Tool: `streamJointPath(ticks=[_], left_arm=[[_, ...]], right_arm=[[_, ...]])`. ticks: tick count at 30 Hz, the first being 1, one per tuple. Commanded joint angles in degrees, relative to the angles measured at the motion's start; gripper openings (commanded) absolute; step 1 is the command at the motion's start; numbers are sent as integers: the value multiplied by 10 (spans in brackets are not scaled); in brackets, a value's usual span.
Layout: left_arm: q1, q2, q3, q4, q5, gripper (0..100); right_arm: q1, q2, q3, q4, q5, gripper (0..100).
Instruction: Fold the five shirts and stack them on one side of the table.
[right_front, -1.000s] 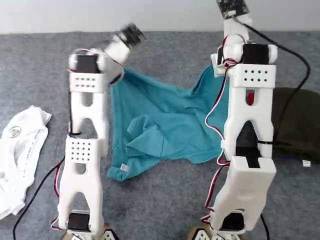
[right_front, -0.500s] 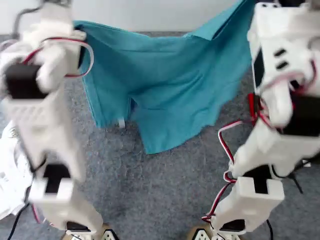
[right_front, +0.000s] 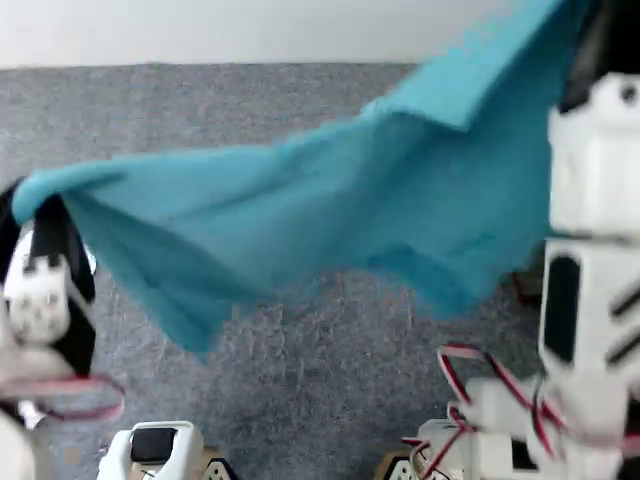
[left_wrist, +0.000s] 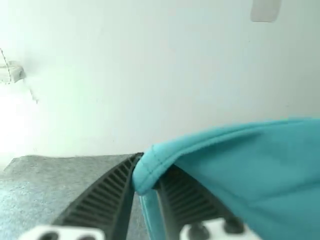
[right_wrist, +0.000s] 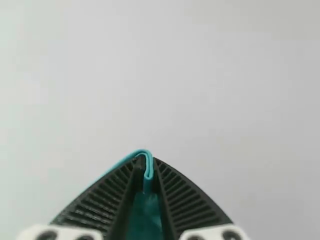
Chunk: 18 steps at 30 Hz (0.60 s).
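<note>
Between the black ribbed fingers (left_wrist: 100, 197) of the left pincer (left_wrist: 147, 176), a rolled hem of the teal shirt (left_wrist: 240, 160) is pinched tight, the jaws closed down so far that only the thickness of the cloth parts them. From that grip the shirt spreads away to one side of the pincer in a broad smooth sheet, and a narrow strip of it runs back between the fingers toward the wrist. Beyond the pincer's tips stands a pale wall (left_wrist: 150, 75), and off to the side away from the sheet lies the grey tabletop (left_wrist: 35, 175). The right pincer (right_wrist: 144, 162) is closed on the shirt too: a thin folded edge of teal pokes out just past its tips, clamped between two ribbed fingers, with more teal filling the gap farther back, and ahead of it there is plain wall. Seen from above, the shirt (right_front: 330, 220) hangs in the air, well apart from the tabletop (right_front: 200, 110), drawn out as a long sagging band between the two arms. One end comes to a point just beside a white arm section (right_front: 38, 295); the other end rises higher, alongside a bulkier white arm body (right_front: 595, 180). The lower edge droops unevenly, and red and white wires (right_front: 462, 356) loop near the foot of the bulkier arm.
</note>
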<state>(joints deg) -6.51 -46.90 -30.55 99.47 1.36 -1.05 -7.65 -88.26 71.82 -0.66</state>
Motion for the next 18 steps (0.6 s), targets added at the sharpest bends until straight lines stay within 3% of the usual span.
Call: streamJointPath(ticks=[1, 6, 11, 18], left_arm=[[-4, -55, 49, 11, 4, 11], [-4, -64, 93, 5, 4, 11], [-4, -8, 175, -84, 1, 11], [-4, 156, 376, -424, 2, 11]], right_arm=[[-5, -72, 62, -62, -8, 8], [-4, -134, 233, -116, -6, 8], [-7, -104, 420, -131, 6, 8], [-38, 52, 555, -260, 46, 8]])
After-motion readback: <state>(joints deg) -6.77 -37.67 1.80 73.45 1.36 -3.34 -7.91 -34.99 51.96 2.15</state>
